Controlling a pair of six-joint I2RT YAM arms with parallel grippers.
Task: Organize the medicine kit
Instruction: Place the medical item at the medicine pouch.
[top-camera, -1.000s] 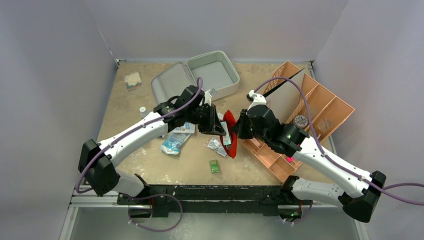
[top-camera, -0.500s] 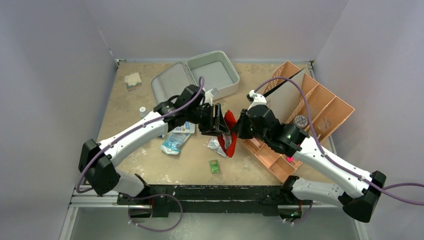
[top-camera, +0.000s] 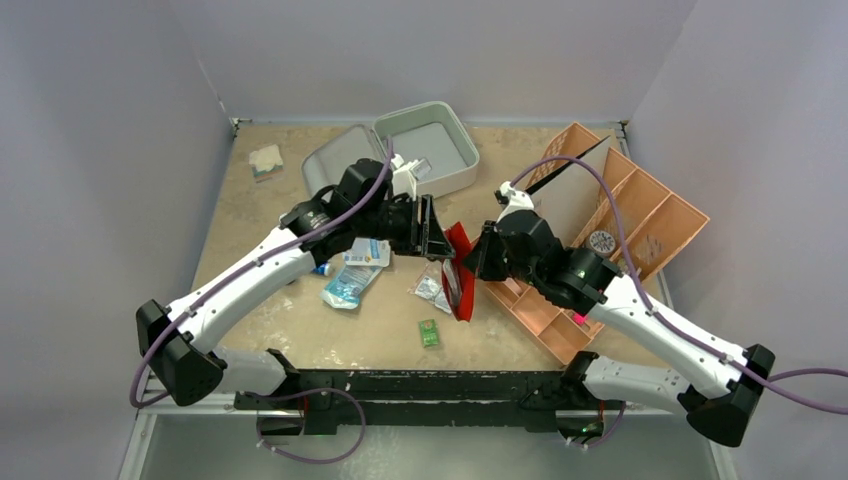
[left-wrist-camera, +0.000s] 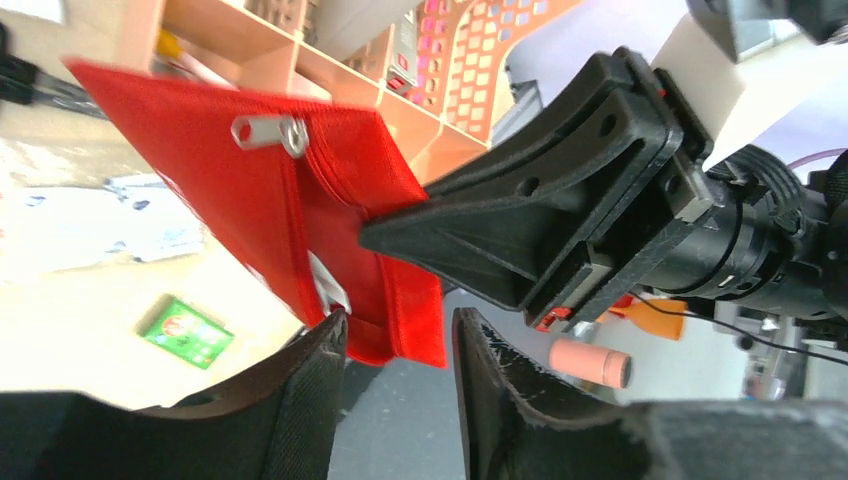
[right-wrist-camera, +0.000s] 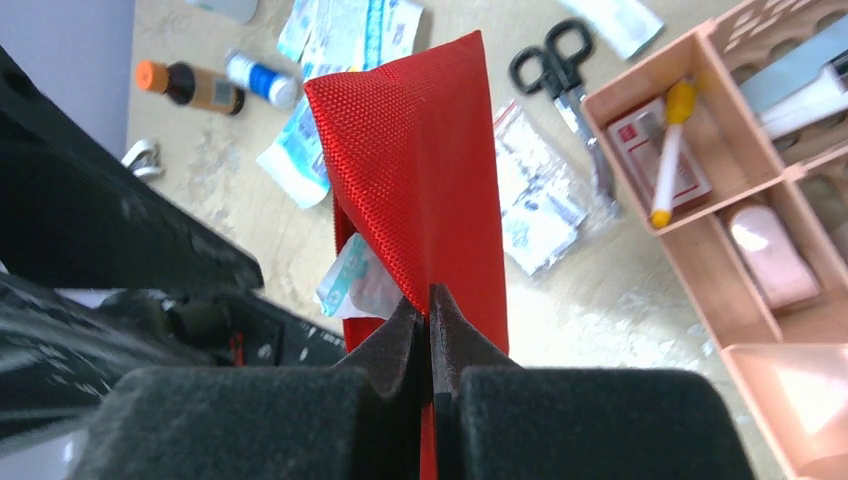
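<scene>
medicine kit (top-camera: 445, 135) lid partly behind left arm (top-camera: 262, 268), green packet (top-camera: 429, 333) print unreadable

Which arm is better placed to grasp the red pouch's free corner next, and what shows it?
Left. The right gripper is shut on the red pouch, holding it up. The left gripper stands open at the pouch's free corner, beside a zipper pull.

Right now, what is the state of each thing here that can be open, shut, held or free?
right hand: shut on the red pouch.
left hand: open around the pouch's corner.
red pouch: held up by the right hand.
medicine kit: open, lid laid back.
scissors: shut, lying free.
brown bottle: capped, lying down.
</scene>
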